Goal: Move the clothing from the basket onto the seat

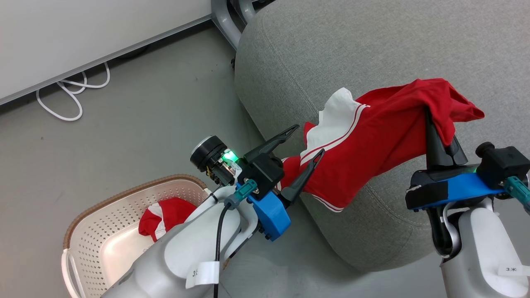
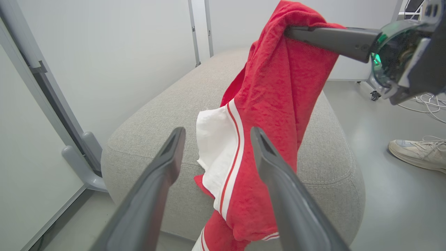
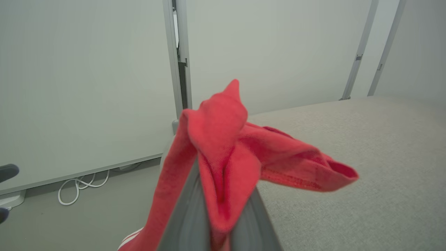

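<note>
At frame right, the right gripper point(image 1: 431, 124) is clenched on a bunched end of a bright red, white-striped fabric garment point(image 1: 372, 136), holding it high, likely so that it clears the edge of the large light grey upholstered seat point(image 1: 331, 49). Left gripper point(image 1: 309, 138) is released, empty. Second red garment point(image 1: 165, 215) sits in cream perforated plastic basket point(image 1: 124, 192), lower left.
</note>
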Robot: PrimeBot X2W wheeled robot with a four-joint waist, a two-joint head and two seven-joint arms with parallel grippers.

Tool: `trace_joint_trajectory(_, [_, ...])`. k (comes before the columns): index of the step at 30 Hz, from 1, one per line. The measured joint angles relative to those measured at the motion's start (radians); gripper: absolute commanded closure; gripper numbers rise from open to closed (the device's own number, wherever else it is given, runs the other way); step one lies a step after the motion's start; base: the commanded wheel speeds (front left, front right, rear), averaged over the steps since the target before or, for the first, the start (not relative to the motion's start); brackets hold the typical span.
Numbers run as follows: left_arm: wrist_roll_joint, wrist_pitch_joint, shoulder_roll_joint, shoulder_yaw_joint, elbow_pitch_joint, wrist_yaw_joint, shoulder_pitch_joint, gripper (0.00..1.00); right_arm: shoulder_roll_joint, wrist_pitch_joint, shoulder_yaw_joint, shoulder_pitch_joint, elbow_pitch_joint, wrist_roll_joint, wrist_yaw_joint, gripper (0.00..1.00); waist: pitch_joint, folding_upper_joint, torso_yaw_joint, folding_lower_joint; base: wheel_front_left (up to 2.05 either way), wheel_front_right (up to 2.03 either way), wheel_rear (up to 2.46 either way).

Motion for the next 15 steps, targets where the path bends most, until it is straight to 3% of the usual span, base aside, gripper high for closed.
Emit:
trace_joint_trajectory(9, [-0.002, -0.009, 0.002, 0.003, -0.029, 0.015, 0.006, 0.00, 0.000, 0.000, 0.005, -0.019, 0.000, 0.007, 0.000, 1.00, 0.002, 0.0000, 0.013, 0.0000, 0.00, 0.00, 0.00])
trace_joint_trajectory(15, [0.003, -0.011, 0.024, 0.012, -0.059, 0.025, -0.003, 0.00, -0.002, 0.000, 0.010, -0.131, -0.027, -0.015, 0.000, 1.00, 0.037, 0.0000, 0.017, 0.0000, 0.00, 0.00, 0.00])
